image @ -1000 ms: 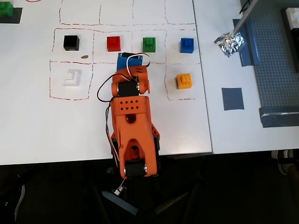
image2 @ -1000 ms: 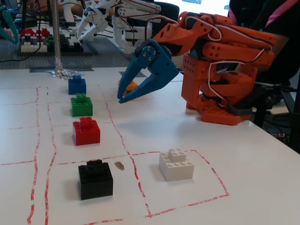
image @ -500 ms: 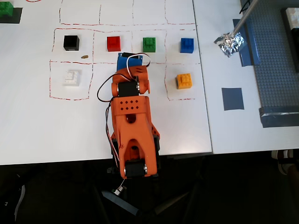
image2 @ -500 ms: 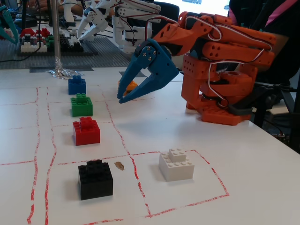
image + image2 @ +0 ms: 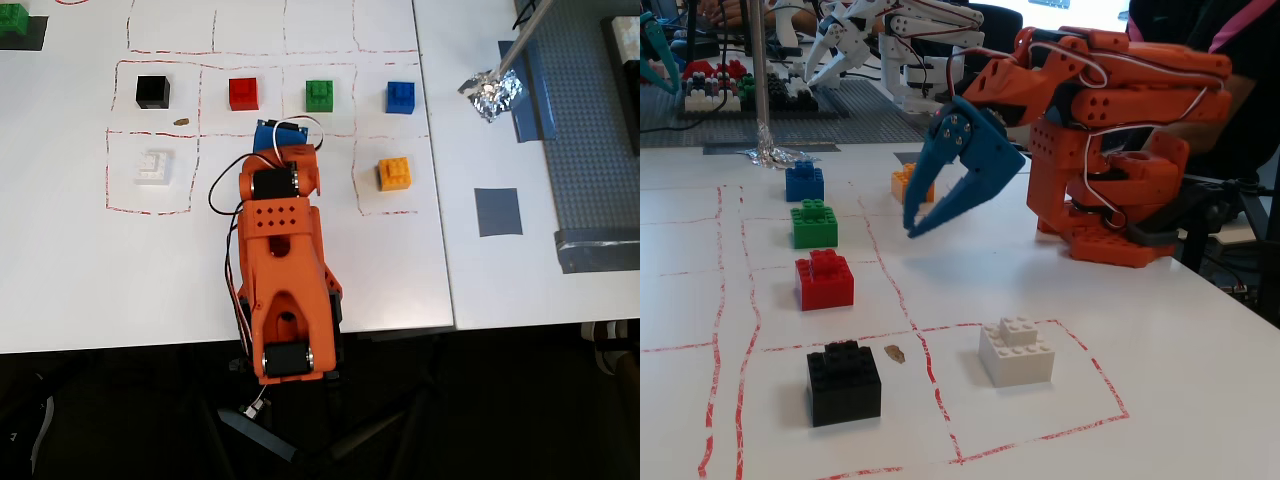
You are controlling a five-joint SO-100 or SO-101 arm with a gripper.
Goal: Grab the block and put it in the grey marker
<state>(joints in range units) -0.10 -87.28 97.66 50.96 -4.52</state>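
Observation:
The orange-yellow block (image 5: pixel 394 173) sits in a red-dashed cell on the white sheet, right of the arm in the overhead view. In the fixed view the block (image 5: pixel 901 184) is partly hidden behind the gripper. The grey marker (image 5: pixel 498 211), a flat grey-blue square, lies on the table further right, off the sheet; I cannot make it out in the fixed view. My blue gripper (image 5: pixel 277 136) (image 5: pixel 910 230) hangs above the sheet left of the block, with the arm folded back. Its jaws stand slightly apart and hold nothing.
Black (image 5: pixel 152 91), red (image 5: pixel 243 93), green (image 5: pixel 319 94) and blue (image 5: pixel 400 97) cubes stand in a row behind the gripper, and a white one (image 5: pixel 152 166) to its left. A foil ball (image 5: pixel 490 92) and a long grey tape strip (image 5: pixel 532 100) lie at the back right.

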